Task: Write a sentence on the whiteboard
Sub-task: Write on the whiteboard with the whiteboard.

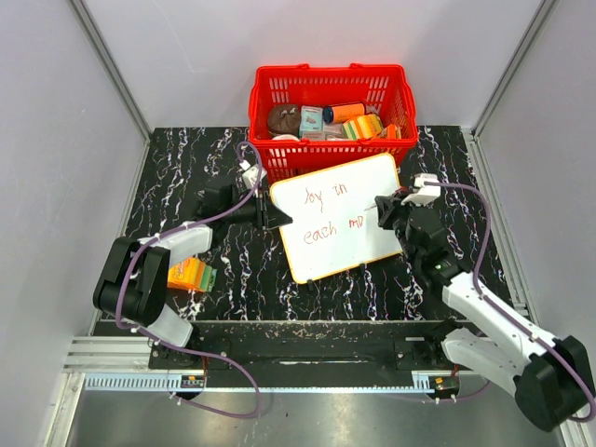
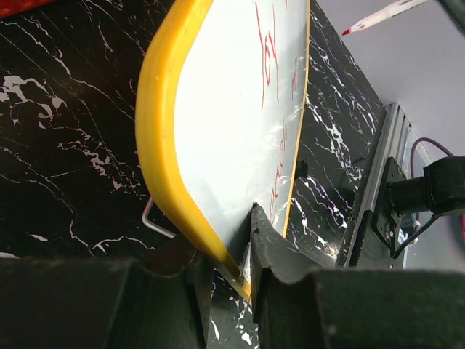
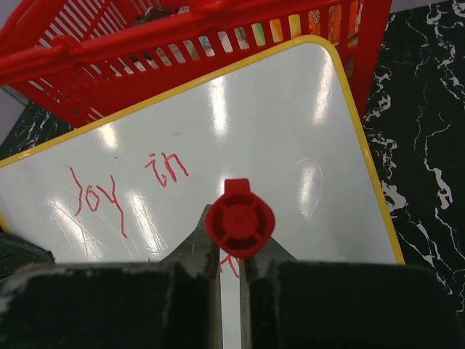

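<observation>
Red sentence (image 1: 317,235) on the whiteboard (image 1: 372,186) reads "joy in / each mo"

At 8 o'clock an orange box (image 1: 189,274) lies on the table. The left gripper (image 2: 243,247) is clamped on the whiteboard's 9 o'clock edge. The right gripper (image 3: 229,243), at 3 o'clock, pinches a red marker (image 3: 240,218). The whiteboard sits mid-table. At 12 o'clock stands a red basket (image 1: 331,79).

My left gripper (image 2: 234,262) clamps the board (image 2: 225,131) by its yellow rim; red words (image 2: 267,62) cross it, a marker (image 2: 381,16) beyond.
</observation>
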`<act>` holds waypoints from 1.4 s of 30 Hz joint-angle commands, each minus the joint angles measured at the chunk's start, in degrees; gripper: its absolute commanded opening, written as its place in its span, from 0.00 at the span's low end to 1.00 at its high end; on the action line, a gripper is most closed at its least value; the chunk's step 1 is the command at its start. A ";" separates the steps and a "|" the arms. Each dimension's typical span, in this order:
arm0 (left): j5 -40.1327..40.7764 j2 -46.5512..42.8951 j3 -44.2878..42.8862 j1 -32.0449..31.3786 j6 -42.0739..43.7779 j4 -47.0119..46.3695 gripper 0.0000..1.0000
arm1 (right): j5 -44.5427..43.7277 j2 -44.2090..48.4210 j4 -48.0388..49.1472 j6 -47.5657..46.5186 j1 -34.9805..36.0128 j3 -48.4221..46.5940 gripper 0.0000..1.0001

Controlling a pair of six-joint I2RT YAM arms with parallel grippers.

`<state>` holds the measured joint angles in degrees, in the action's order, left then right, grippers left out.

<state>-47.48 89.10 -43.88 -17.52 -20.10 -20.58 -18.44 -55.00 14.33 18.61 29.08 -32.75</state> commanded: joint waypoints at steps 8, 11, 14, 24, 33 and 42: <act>7.59 3.45 -4.72 -1.20 20.08 16.78 0.00 | 0.59 11.58 -5.53 -2.17 -0.34 -0.91 0.00; 6.71 2.67 -5.87 -1.20 23.69 20.40 0.00 | 0.77 14.48 -7.99 -2.26 -0.34 -0.91 0.00; 6.18 -1.19 -4.73 -1.03 25.10 21.90 0.00 | 1.21 16.06 -9.58 -2.00 -0.43 -0.65 0.00; 13.55 -5.51 -4.02 0.20 30.56 28.57 0.00 | 2.70 17.47 -11.95 -1.91 -0.34 -0.65 0.00; 18.74 -6.04 -4.55 0.38 29.59 28.76 0.35 | 2.70 17.56 -13.36 -2.09 -0.34 -1.35 0.00; 24.28 -10.61 -1.74 0.64 26.34 22.09 0.68 | 2.70 17.47 -13.36 -1.91 -0.43 -1.09 0.00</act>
<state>-30.94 82.13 -46.26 -17.43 3.84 5.74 -16.25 -37.89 0.23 17.32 29.06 -32.42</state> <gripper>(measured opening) 0.634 0.099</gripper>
